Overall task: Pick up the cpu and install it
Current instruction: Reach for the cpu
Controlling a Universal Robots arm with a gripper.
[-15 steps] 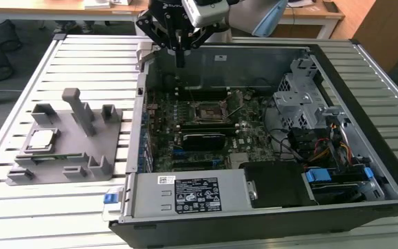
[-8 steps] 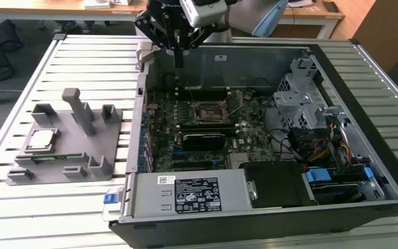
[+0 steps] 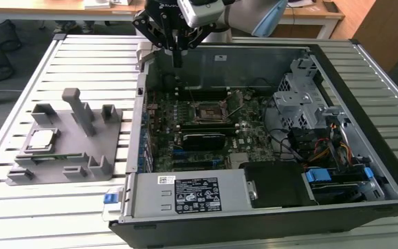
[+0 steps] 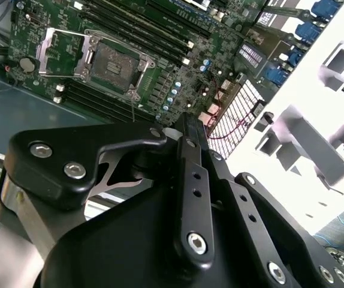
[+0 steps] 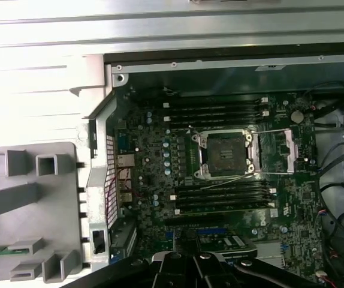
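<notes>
The cpu (image 3: 42, 139), a small square chip with a shiny silver top, lies on the grey fixture (image 3: 81, 155) at the exterior view's left, outside the computer case. My gripper (image 3: 176, 63) hangs over the far rim of the open case, well away from the cpu, its black fingers pointing down. They meet at the tip with nothing between them, as the second wrist view shows of the gripper (image 4: 184, 122). The motherboard socket (image 3: 209, 112) sits mid-board with its metal frame flipped open; both wrist views show the socket (image 4: 112, 63) (image 5: 226, 155).
The open computer case (image 3: 365, 67) lies on a slatted metal table (image 3: 81, 57). Inside are memory slots (image 5: 220, 195), a metal drive cage (image 3: 302, 98), cables (image 3: 323, 150) and the power supply (image 3: 192, 193). Upright posts (image 3: 74, 106) rise from the fixture beside the cpu.
</notes>
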